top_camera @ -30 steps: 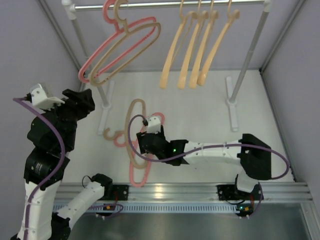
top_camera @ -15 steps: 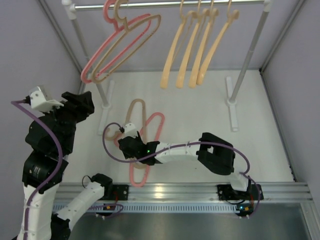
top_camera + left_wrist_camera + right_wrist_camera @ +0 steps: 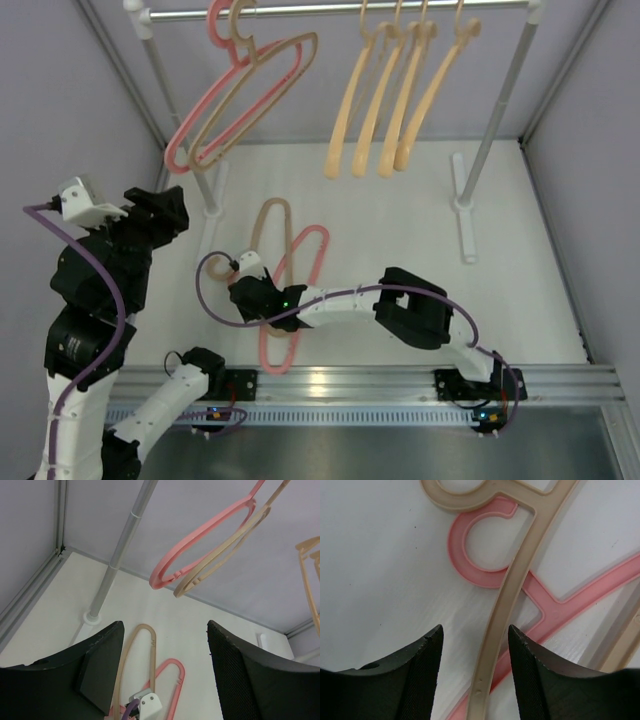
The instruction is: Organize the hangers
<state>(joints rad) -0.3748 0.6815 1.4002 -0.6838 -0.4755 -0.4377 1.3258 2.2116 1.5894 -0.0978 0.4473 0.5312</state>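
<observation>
Two hangers lie crossed on the table: a beige one [image 3: 275,202] over a pink one [image 3: 313,228]. My right gripper [image 3: 240,290] hovers low over their hook ends. In the right wrist view it [image 3: 475,630] is open, its jaws astride one arm of the beige hanger with a gap on the left; the pink hook [image 3: 475,575] lies underneath. My left gripper [image 3: 172,205] is raised at the left, open and empty [image 3: 165,630]. One pink hanger [image 3: 156,582], one beige hanger [image 3: 180,591] and several peach hangers [image 3: 334,160] hang on the rail [image 3: 330,9].
The rail's white-footed posts stand at back left [image 3: 165,75] and back right [image 3: 500,110]. Grey walls close in on both sides. The right arm's elbow [image 3: 410,305] rests low across the table's front; a metal mounting bar [image 3: 350,380] runs along the near edge.
My right arm has stretched further left and its jaws have narrowed around one arm of the beige hanger. The hung pink and beige hangers have swung slightly. The left arm has hardly moved.
</observation>
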